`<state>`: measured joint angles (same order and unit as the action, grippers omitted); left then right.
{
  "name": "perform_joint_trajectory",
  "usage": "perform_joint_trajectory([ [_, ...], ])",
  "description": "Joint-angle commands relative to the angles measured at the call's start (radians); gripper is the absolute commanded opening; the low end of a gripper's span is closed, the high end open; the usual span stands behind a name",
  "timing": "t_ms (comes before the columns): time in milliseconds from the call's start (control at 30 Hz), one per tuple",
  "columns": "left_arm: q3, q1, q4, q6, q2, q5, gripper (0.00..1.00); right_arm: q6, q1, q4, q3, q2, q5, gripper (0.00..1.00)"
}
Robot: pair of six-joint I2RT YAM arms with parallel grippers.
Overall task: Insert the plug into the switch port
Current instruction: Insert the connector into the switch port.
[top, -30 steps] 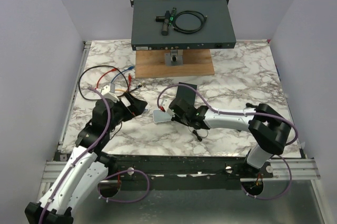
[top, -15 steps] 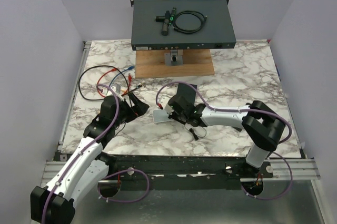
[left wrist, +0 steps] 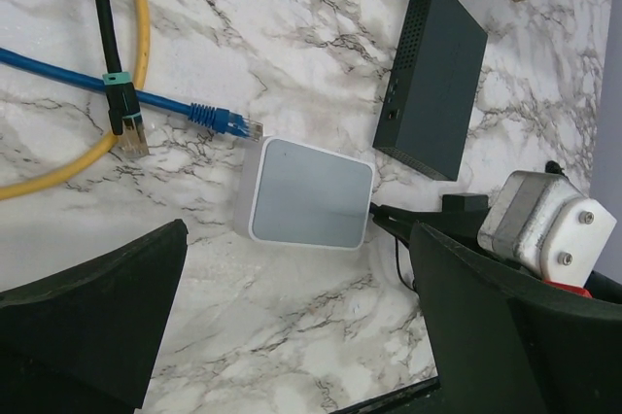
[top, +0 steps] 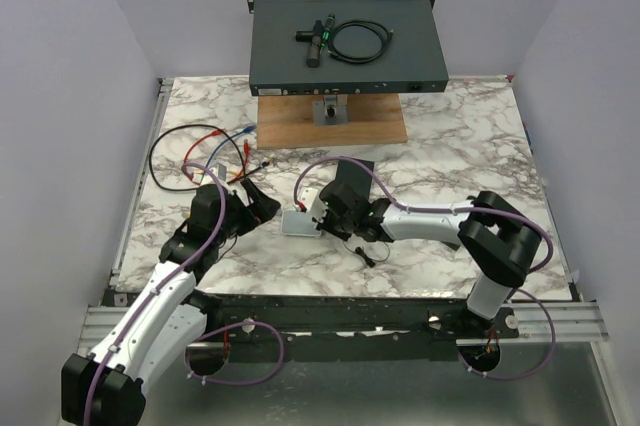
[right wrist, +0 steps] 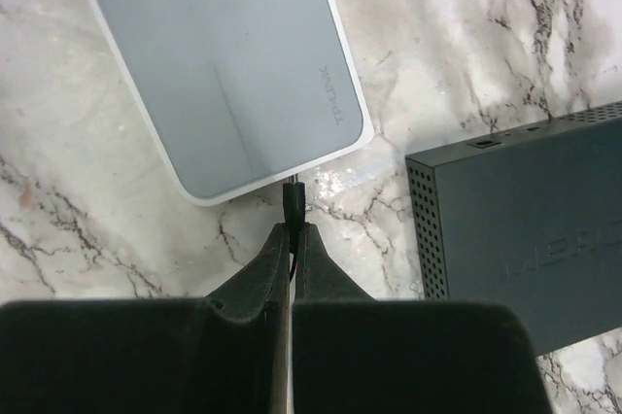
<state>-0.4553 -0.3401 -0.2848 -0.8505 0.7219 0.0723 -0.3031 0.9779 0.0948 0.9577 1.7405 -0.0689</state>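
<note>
Right wrist view shows the right fingers (right wrist: pixel 272 263) pressed together on a small black plug (right wrist: pixel 293 200) at lower centre, its tip meeting the lower edge of the white TP-Link box (right wrist: pixel 214 64), which fills the upper left. Whether the tip has entered a port I cannot tell.

The main risk, as I judge it, is the box sliding. It lies loose on the marble worktop (right wrist: pixel 466 35), and in the left wrist view the left fingers (left wrist: pixel 97 307) stand spread wide at the bottom corners, touching nothing. A push with the plug slightly off line would shove the box away rather than seat the plug. The grip is also narrow, taken at the plug's tail (only the very tips hold it), so a sideways load could twist it between the fingers or bend the thin tip.

A dark grey box (right wrist: pixel 525 229) sits just beside on the right of that frame, close enough to foul the right fingers if they swing that way. In the left wrist view a blue Ethernet cable (left wrist: pixel 219 120) ends just beside the white box's upper left corner, with a yellow cable (left wrist: pixel 141 35) further left; a sliding box would run into them
</note>
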Motion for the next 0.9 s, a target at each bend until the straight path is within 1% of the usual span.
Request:
perform_joint_trajectory([
  [0,0.013,0.012,0.016,0.006,-0.004,-0.007,0.96,-0.023,0.001,-0.034,-0.03,-0.042,0.12,0.01],
  [233,0.017,0.015,0.059,0.01,0.036,-0.008,0.95,-0.039,0.013,-0.063,-0.054,-0.049,0.168,0.01],
  [400,0.018,0.015,0.131,0.029,0.095,0.026,0.95,-0.036,0.013,-0.084,-0.065,-0.042,0.153,0.01],
  [433,0.02,0.014,0.147,0.032,0.107,0.031,0.95,-0.035,0.013,-0.11,-0.067,-0.039,0.15,0.01],
  [633,0.014,0.015,0.233,0.052,0.213,0.058,0.95,-0.026,0.013,-0.155,-0.085,-0.039,0.136,0.01],
  [867,-0.008,0.015,0.315,0.068,0.354,0.118,0.88,-0.028,0.014,-0.166,-0.095,-0.043,0.13,0.01],
])
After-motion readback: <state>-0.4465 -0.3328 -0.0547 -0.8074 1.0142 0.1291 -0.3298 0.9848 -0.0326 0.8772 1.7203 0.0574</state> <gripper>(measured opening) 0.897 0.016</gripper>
